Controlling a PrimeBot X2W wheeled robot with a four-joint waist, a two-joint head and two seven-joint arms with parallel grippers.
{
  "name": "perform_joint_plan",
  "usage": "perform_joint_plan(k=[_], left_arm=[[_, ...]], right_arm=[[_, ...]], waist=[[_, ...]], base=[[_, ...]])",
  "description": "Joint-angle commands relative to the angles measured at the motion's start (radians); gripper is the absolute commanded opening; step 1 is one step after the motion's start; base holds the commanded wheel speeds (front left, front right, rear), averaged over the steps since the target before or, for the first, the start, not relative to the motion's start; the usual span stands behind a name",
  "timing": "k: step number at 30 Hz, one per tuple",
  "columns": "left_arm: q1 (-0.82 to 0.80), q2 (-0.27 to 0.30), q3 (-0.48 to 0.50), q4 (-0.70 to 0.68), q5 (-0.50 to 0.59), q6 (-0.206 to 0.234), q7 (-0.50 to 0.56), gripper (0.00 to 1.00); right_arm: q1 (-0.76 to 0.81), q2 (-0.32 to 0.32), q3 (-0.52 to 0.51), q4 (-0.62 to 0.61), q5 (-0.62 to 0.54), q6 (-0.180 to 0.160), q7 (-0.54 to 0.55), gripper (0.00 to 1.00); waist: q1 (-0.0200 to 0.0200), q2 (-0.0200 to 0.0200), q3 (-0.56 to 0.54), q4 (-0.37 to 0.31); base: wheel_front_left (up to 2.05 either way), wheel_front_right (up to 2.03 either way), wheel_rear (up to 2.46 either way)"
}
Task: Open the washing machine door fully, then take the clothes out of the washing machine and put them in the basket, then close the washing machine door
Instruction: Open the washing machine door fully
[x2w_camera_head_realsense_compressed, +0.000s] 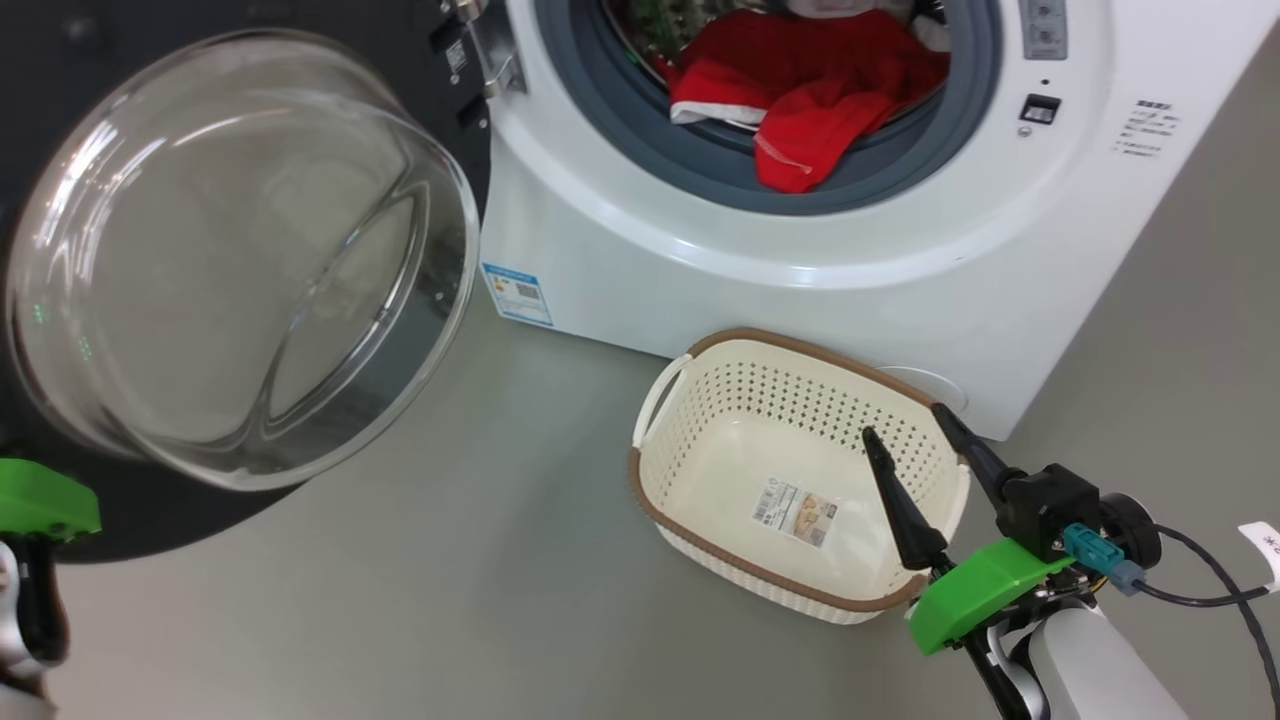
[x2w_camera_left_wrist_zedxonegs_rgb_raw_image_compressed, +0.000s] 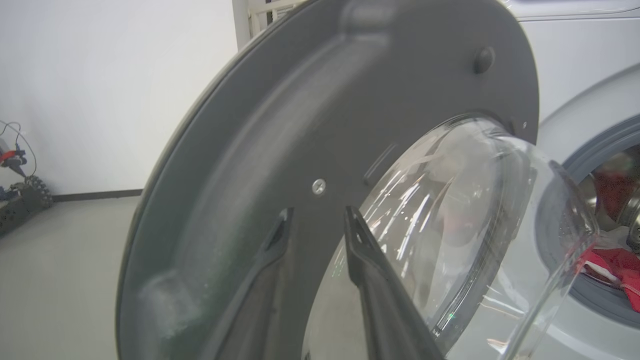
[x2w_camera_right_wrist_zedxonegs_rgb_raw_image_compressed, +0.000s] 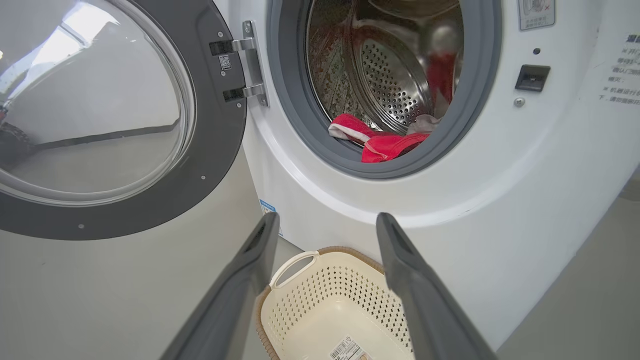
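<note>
1. The washing machine door (x2w_camera_head_realsense_compressed: 240, 260) is being seen swung open to the left of the washing machine (x2w_camera_head_realsense_compressed: 700, 270), with its clear glass bowl bulging out.
2. The left gripper (x2w_camera_left_wrist_zedxonegs_rgb_raw_image_compressed: 317, 220) is being pointed at the inside of the door. Its two fingers are being held apart, close to the grey part beside the glass bowl, and nothing is being pinched between them.
3. The clothes (x2w_camera_head_realsense_compressed: 800, 100) are being seen lying in the mouth of the drum, with a red piece hanging over the grey rubber ring (x2w_camera_head_realsense_compressed: 580, 80). They are well apart from both grippers.
4. The basket (x2w_camera_head_realsense_compressed: 760, 395) is being seen on the floor (x2w_camera_head_realsense_compressed: 500, 560), just in front of the machine and below the clothes.
5. The right gripper (x2w_camera_head_realsense_compressed: 905, 420) is being held over the right side of the basket. Its fingers are being spread wide, with nothing between them.
</note>
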Motion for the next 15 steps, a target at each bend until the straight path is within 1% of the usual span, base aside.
perform_joint_plan(k=[1,3,6,7,8,10,12,15], left_arm=[[0.02,0.066,0.029,-0.078,0.03,0.034,-0.005,1.0],[0.064,0.056,0.018,-0.204,0.053,0.067,0.003,1.0],[0.128,0.035,-0.006,-0.383,0.072,0.088,0.014,1.0],[0.148,0.026,-0.017,-0.434,0.072,0.085,0.018,1.0],[0.148,0.026,-0.017,-0.434,0.072,0.085,0.018,1.0],[0.181,-0.005,-0.03,-0.511,0.046,0.084,0.034,1.0],[0.205,-0.019,-0.048,-0.564,0.042,0.078,0.038,1.0],[0.23,-0.035,-0.072,-0.597,0.026,0.053,0.033,1.0]], right_arm=[[-0.015,0.008,0.018,-0.03,0.017,0.008,-0.007,1.0],[-0.01,0.008,0.008,-0.038,0.023,0.008,-0.007,1.0],[-0.002,0.009,0.008,-0.05,0.046,0.008,-0.007,1.0],[0.0,0.009,0.01,-0.053,0.053,0.008,-0.007,1.0],[0.0,0.009,0.01,-0.053,0.053,0.008,-0.007,1.0],[0.0,0.009,0.007,-0.061,0.061,0.008,-0.007,1.0],[-0.001,0.009,0.003,-0.074,0.064,0.008,-0.007,1.0],[-0.006,0.009,-0.004,-0.103,0.068,0.008,-0.007,1.0]], waist=[[0.0,0.0,-0.014,-0.02],[0.0,0.0,-0.022,-0.036],[0.0,0.0,-0.034,-0.066],[0.0,0.0,-0.036,-0.078],[0.0,0.0,-0.036,-0.078],[0.0,0.0,-0.04,-0.102],[0.0,0.0,-0.042,-0.127],[0.0,0.0,-0.041,-0.168]], base=[[0.0,0.0,0.0],[0.0,0.0,0.0],[0.0,0.0,0.0],[0.0,0.0,0.0],[0.0,0.0,0.0],[0.0,0.0,0.0],[0.0,0.0,0.0],[0.0,0.0,0.0]])
